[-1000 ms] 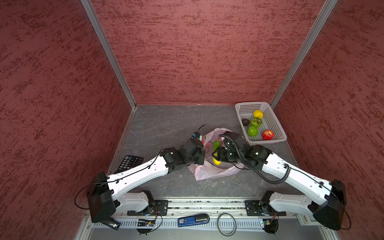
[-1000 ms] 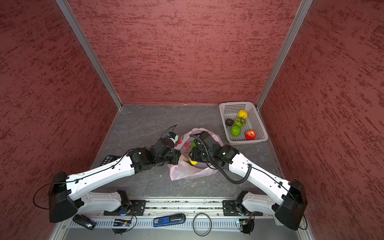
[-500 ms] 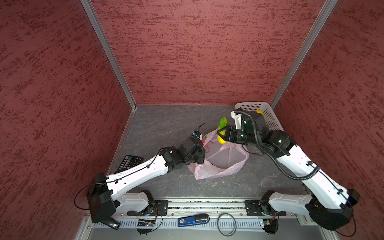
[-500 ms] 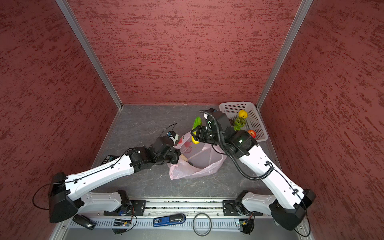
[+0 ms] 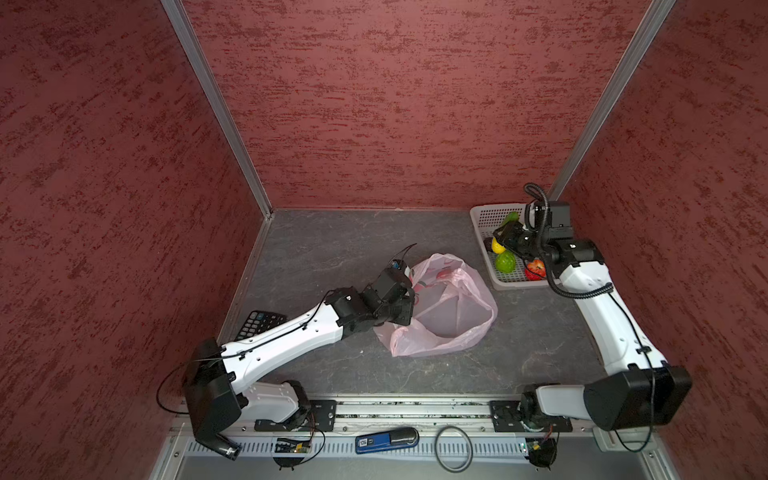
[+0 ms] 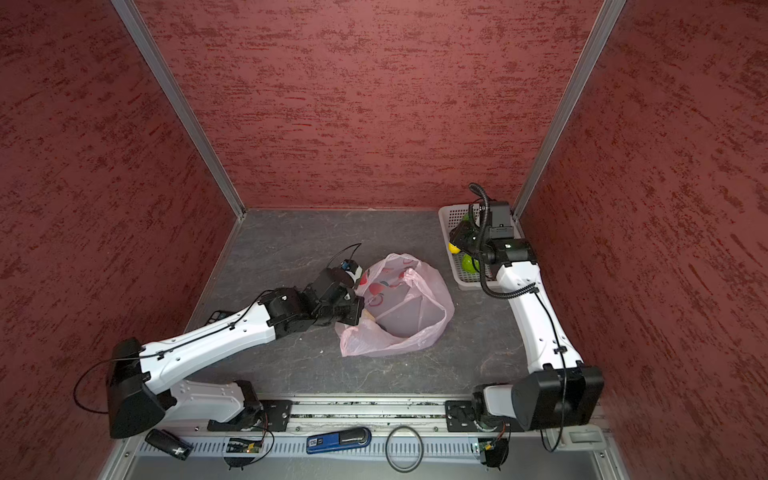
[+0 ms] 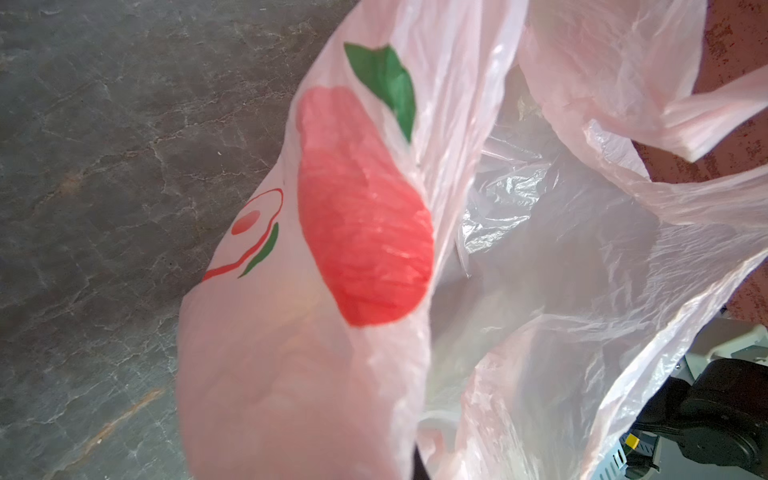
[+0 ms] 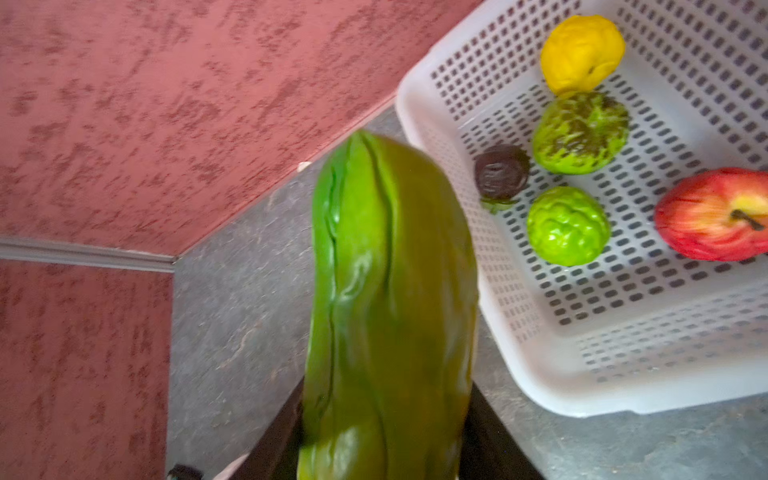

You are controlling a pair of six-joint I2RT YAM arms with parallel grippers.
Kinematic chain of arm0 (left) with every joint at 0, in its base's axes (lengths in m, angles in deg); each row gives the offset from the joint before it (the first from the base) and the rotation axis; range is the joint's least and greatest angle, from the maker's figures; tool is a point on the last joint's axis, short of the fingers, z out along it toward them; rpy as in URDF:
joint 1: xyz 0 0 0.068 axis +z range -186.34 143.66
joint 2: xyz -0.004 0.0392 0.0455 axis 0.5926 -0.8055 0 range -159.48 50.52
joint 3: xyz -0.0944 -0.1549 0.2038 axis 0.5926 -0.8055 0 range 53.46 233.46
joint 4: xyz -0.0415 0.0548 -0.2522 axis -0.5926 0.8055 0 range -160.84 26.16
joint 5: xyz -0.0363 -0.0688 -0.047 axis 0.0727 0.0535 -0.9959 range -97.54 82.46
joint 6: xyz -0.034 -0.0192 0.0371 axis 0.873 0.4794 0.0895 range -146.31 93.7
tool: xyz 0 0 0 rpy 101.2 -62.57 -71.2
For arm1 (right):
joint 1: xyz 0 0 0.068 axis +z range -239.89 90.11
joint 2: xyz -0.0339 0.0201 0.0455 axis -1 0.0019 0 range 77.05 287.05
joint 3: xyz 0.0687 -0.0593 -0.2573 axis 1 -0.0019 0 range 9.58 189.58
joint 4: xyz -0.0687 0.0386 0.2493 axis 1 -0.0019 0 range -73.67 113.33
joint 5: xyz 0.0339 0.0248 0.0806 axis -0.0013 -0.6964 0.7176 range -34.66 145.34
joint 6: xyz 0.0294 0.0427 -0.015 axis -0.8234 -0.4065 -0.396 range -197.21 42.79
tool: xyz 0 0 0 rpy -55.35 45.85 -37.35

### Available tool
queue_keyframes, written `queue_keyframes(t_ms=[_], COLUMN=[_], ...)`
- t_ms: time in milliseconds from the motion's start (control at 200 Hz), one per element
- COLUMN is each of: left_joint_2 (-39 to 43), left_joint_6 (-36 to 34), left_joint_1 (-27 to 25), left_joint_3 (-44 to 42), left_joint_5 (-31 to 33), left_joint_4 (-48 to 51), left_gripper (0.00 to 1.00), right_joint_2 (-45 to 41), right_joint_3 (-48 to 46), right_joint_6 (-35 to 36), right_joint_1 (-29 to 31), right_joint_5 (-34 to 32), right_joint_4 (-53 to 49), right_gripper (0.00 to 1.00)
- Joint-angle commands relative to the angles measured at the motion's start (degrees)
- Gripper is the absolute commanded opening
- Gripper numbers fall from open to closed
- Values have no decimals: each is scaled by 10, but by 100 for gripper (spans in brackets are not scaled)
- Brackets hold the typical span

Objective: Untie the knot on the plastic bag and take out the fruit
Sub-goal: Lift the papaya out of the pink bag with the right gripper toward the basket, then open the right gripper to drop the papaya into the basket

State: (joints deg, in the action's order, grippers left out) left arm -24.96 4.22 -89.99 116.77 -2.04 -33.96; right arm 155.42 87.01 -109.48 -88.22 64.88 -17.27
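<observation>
Although the left gripper [image 5: 409, 308] is half buried at the rim of the plastic bag [image 5: 453, 320] in both top views, it is clenched on that pink film, holding the mouth agape mid-table. Bare grey tabletop [image 5: 332, 249] lies all round the bag. The right gripper [image 5: 505, 233] hangs over the left rim of the white basket [image 5: 482, 212], close to the right wall [image 5: 665, 208], and its arm covers part of the basket.

From the left wrist, the gripper is lost beneath the bag's printed film, and no object can be seen in the brightly lit inside.

From the right wrist, dark fingers [image 8: 494, 436] grasp a blurred elongated green fruit [image 8: 390, 291], cut off below. Beside it the basket holds a yellow fruit [image 8: 582, 52], bumpy green fruits [image 8: 567, 226], a dark fruit [image 8: 500, 174] and a red apple [image 8: 715, 216], which is cropped.
</observation>
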Motion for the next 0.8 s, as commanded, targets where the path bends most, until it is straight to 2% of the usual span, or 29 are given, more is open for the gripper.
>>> queue_keyframes(t_ms=[0,225,491,641,797], left_joint_2=[-9,-27,-24,-6,1], left_joint_6=[-34,-71,-62,-51,-43], left_joint_1=[11,27,23,21,19], left_joint_3=[28,56,39,14,2], left_joint_5=[-7,-17,-29,-28,-29], left_joint_4=[21,39,39,40,39], left_gripper=[0,0,0,0,0], right_joint_2=[22,86,173,203,194], right_joint_3=[-26,-79,-66,-51,-47], right_joint_6=[37,59,74,82,89], right_joint_1=[-43,-119,-144,-145,-145], right_joint_5=[-10,-34,-45,-61,-77], right_joint_4=[66,150,188,170,155], right_gripper=[42,43,48,58,70])
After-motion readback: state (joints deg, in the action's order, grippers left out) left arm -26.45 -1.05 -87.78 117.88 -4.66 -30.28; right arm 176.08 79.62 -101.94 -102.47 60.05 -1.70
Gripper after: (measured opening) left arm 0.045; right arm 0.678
